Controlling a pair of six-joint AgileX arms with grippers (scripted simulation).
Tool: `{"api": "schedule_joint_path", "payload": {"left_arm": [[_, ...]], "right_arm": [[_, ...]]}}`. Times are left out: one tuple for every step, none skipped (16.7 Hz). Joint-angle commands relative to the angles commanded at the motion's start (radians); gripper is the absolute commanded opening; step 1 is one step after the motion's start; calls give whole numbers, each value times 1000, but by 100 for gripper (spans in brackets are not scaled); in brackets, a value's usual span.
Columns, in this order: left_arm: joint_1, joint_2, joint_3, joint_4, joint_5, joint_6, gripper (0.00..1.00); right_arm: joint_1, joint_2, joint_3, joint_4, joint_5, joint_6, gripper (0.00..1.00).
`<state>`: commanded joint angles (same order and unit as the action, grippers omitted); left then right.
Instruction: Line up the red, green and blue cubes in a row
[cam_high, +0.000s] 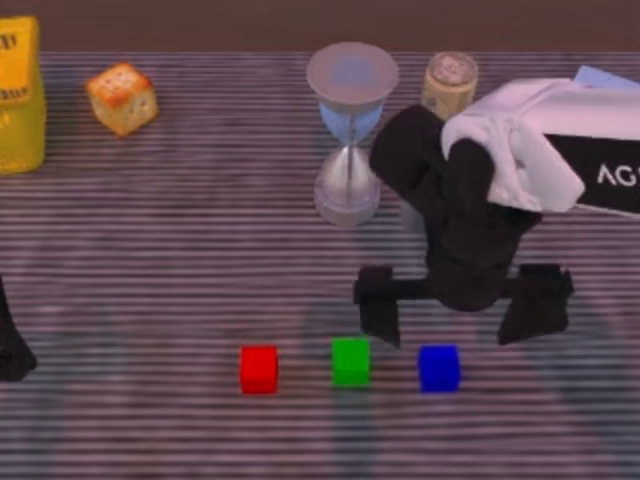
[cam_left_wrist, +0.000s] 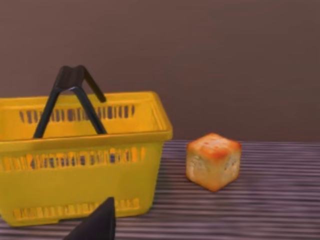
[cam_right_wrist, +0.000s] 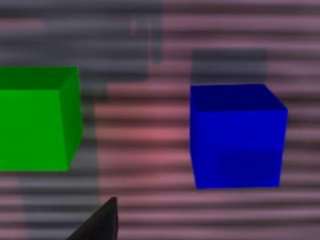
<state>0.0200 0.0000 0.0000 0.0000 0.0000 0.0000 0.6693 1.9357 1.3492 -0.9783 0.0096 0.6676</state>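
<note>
Hovering my right gripper (cam_high: 462, 315), jaws spread and empty, near the blue cube (cam_high: 439, 368); a careless move risks nudging it out of row with the green cube (cam_high: 350, 361) and red cube (cam_high: 259, 369).

Cubes: red (cam_high: 259, 369), green (cam_high: 350, 361), blue (cam_high: 439, 368). Desk (cam_high: 180, 250) purple-grey striped. Basket (cam_left_wrist: 80, 155) yellow, black handles. Speckled cube (cam_high: 122, 98) orange-cream.

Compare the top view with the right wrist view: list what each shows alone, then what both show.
Only the top view shows the small glossy red cube, the hourglass, the orange-and-cream speckled cube, the yellow basket, the cork-coloured cylinder, the open right gripper above the row, and the left arm at the left edge. Only the right wrist view shows a dark fingertip close up. Both show the glossy green cube, the deep blue cube and the striped table.
</note>
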Motion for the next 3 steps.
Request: {"api": "schedule_joint_path", "payload": {"left_arm": [[0, 0, 0, 0, 0, 0, 100], [0, 0, 0, 0, 0, 0, 100], [0, 0, 0, 0, 0, 0, 100]], "right_arm": [[1, -15, 17, -27, 0, -1, 100], [2, -26, 28, -44, 0, -2, 100], [2, -31, 32, -50, 0, -2, 100]]}}
